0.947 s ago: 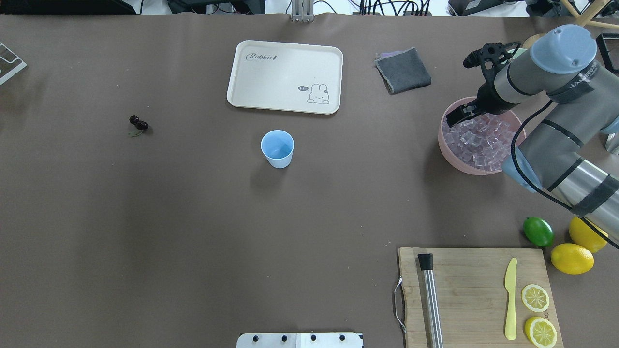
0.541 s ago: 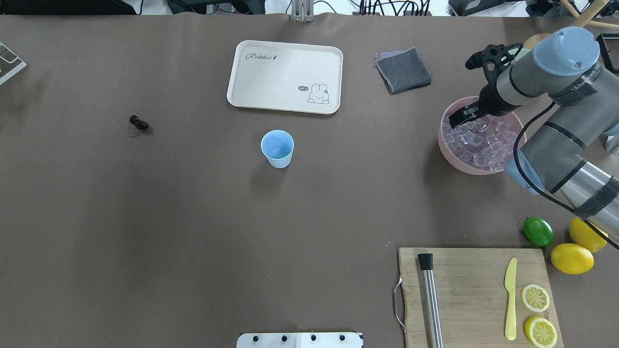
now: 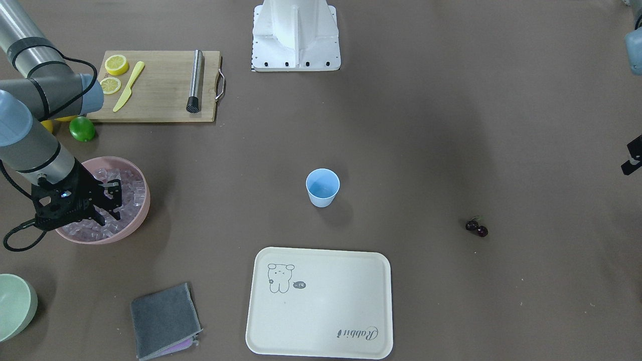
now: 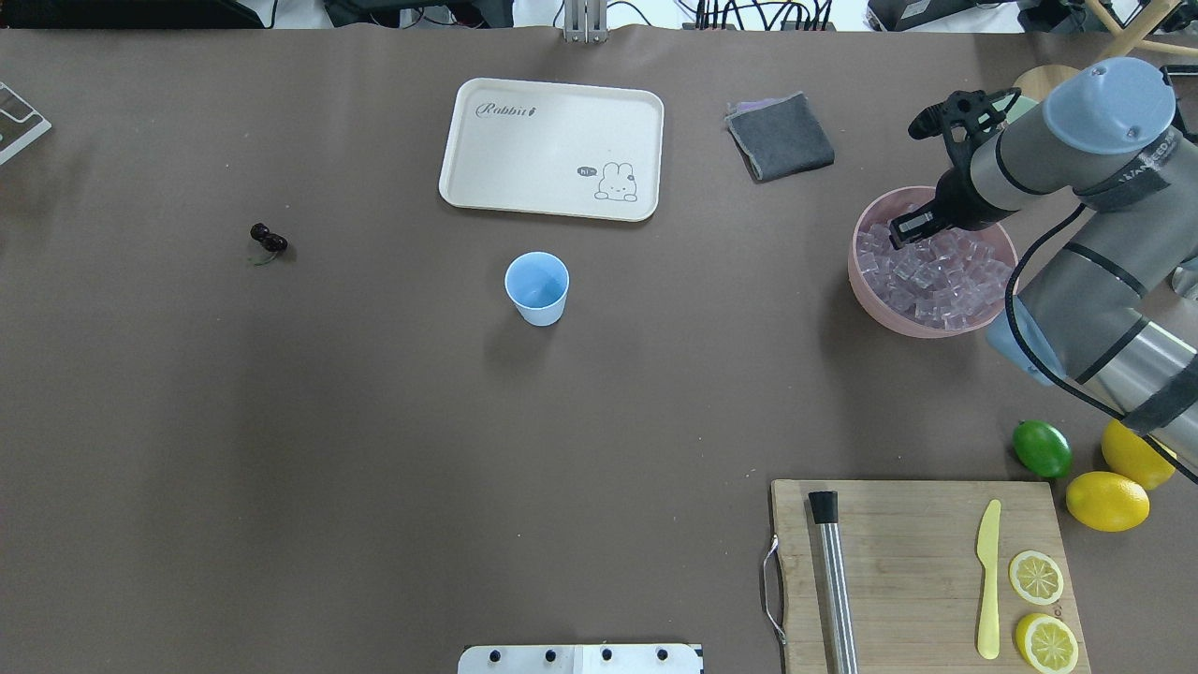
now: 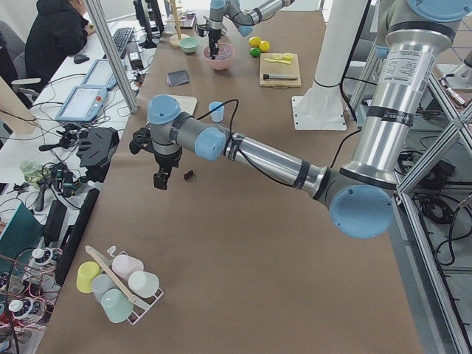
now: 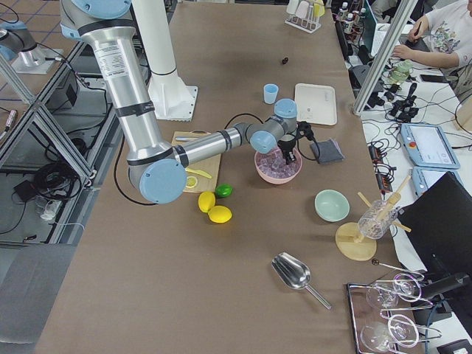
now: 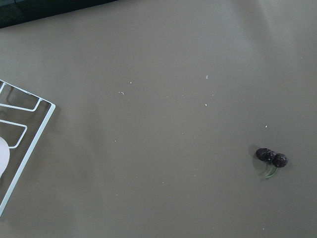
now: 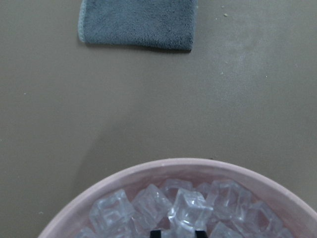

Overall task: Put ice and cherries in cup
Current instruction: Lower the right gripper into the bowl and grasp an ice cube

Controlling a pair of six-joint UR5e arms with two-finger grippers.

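The light-blue cup (image 4: pixel 537 286) stands upright mid-table, also in the front view (image 3: pixel 322 186). The cherries (image 4: pixel 269 238) lie on the table far to its left, also in the left wrist view (image 7: pixel 271 157). The ice (image 4: pixel 936 276) fills the pink bowl (image 4: pixel 856 281) at the right. My right gripper (image 4: pixel 913 225) hangs over the bowl's far side. In the right wrist view its fingertips (image 8: pixel 156 232) sit close on either side of one raised ice cube (image 8: pixel 187 208). My left gripper (image 3: pixel 633 155) hovers near the cherries; it is out of the top view.
A cream tray (image 4: pixel 552 148) and a grey cloth (image 4: pixel 780 136) lie beyond the cup. A cutting board (image 4: pixel 913 562) with a muddler, knife and lemon slices is front right. A lime (image 4: pixel 1042 447) and lemons (image 4: pixel 1107 500) lie beside it. A pale green bowl (image 3: pixel 12 306) sits by the pink bowl.
My right gripper has barely moved over the ice bowl, but its jaws are closing. The cup and cherries have not moved.
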